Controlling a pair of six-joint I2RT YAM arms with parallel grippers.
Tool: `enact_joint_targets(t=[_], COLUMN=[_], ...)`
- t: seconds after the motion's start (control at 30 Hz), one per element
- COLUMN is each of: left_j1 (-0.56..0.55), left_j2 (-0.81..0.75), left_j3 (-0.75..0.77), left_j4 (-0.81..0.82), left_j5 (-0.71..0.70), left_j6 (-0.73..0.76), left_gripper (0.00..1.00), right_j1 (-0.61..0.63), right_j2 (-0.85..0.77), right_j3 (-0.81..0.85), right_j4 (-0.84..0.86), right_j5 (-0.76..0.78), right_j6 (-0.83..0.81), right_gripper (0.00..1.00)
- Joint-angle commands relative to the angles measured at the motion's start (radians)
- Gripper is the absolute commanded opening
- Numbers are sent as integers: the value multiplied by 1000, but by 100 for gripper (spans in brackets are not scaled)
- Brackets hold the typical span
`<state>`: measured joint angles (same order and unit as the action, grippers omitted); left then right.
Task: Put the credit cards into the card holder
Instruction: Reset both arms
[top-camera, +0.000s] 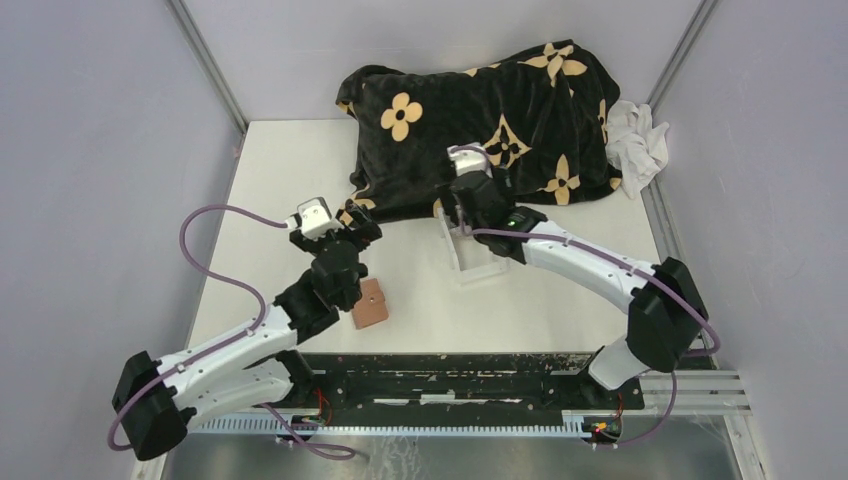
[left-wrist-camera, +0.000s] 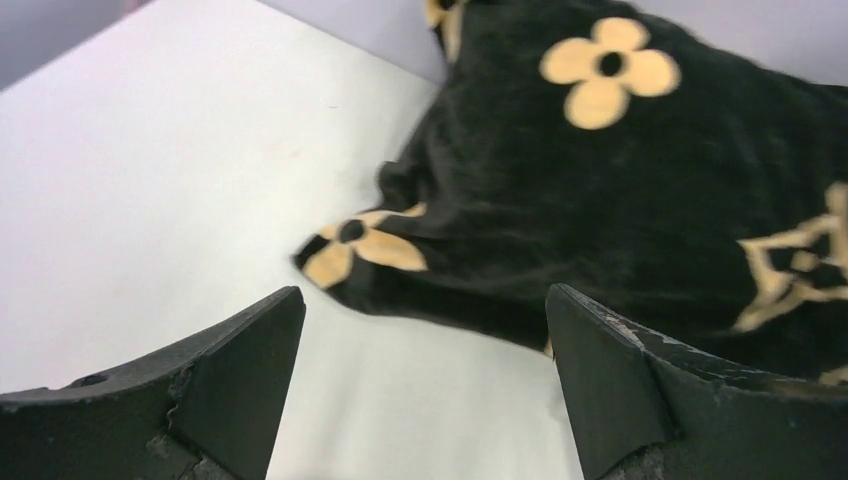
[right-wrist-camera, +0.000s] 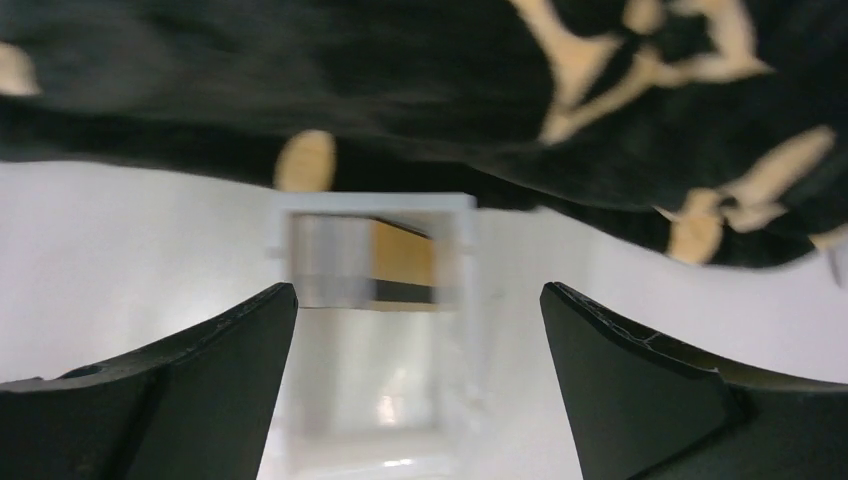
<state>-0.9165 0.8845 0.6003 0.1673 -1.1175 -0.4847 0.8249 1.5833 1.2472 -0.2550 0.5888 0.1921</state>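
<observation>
The card holder (top-camera: 370, 303) lies flat on the white desk (top-camera: 280, 180), nearest the arm bases and just right of the left forearm. It is a small tan-brown leather square with a darker mark at its middle. Only the top view shows it; neither wrist camera catches it.

Just beyond it, the left pincer (top-camera: 358, 226) reaches toward the corner of the blanket (top-camera: 480, 120). Its own camera shows the left pincer (left-wrist-camera: 425, 310) spread wide with nothing between the jaws, over bare desk (left-wrist-camera: 150, 170) before the black, tan-flowered blanket (left-wrist-camera: 600, 200).

Further right, a clear tray (top-camera: 470, 255) sits on the desk. The right pincer (top-camera: 463, 205) hangs above its far end. The right wrist view shows that pincer (right-wrist-camera: 420, 300) spread and empty, the tray (right-wrist-camera: 370, 400) directly below. A grey and tan patch (right-wrist-camera: 365, 262) at the tray's far wall is too smeared to name.

Farthest back, a white cloth (top-camera: 635, 140) touches the blanket's right edge.
</observation>
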Motion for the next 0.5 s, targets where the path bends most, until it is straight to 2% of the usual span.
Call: enact_joint_targets(t=[0.0, 0.1, 0.23, 0.47], left_j1=[146, 206, 278, 339], left_j2=[69, 174, 302, 326], left_j3=[-69, -102, -83, -146], left_j4=[207, 372, 392, 450], left_j5=[139, 194, 204, 203], left_j6=[125, 178, 194, 153], left_gripper=[97, 99, 99, 99], right_j1=[-123, -208, -266, -267], right_j2=[-136, -210, -267, -238], right_j3=[-155, -253, -308, -298], right_j4=[110, 162, 164, 115], right_j5=[142, 140, 119, 218], right_j6=[43, 64, 48, 105], right_gripper=[100, 100, 100, 100])
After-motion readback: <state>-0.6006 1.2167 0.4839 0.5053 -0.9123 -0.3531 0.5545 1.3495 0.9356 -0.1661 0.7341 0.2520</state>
